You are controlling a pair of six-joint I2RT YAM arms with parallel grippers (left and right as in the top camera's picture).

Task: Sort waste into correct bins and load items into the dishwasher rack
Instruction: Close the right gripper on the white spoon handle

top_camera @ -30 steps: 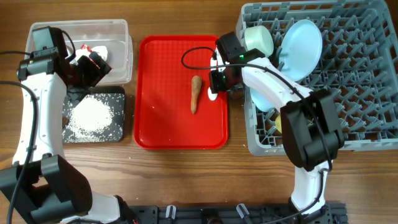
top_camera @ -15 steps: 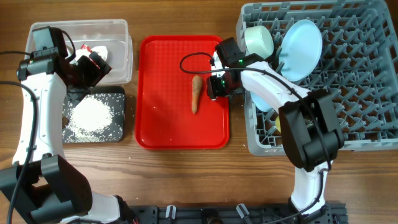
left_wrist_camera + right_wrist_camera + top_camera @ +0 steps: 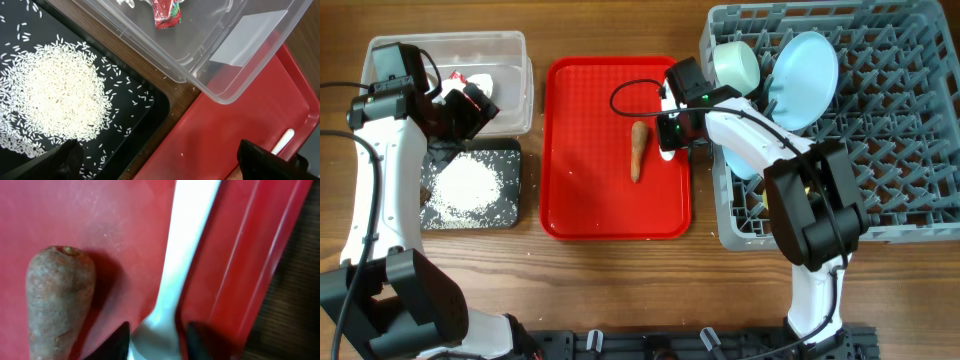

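The white plastic spoon (image 3: pixel 175 270) lies along the right rim of the red tray (image 3: pixel 590 200). My right gripper (image 3: pixel 669 133) is down on it, with a finger on each side of the spoon's bowl (image 3: pixel 156 341), closing on it. The orange-brown carrot (image 3: pixel 638 150) lies just left of it and also shows in the right wrist view (image 3: pixel 57 305). My left gripper (image 3: pixel 167 165) is open and empty, over the gap between the black tub (image 3: pixel 510 215) holding rice (image 3: pixel 55 95) and the clear tub (image 3: pixel 515 60) holding the wrapper (image 3: pixel 167 12).
The grey dishwasher rack (image 3: pixel 900 150) stands at the right with the pale blue plate (image 3: pixel 805 65) and a blue-green bowl (image 3: pixel 738 62) upright in its far-left part. A second bowl (image 3: pixel 745 160) sits under my right arm. Bare wood lies in front.
My right gripper has shifted slightly at the spoon and the red tray has slid a little to the right. The left arm has not moved.
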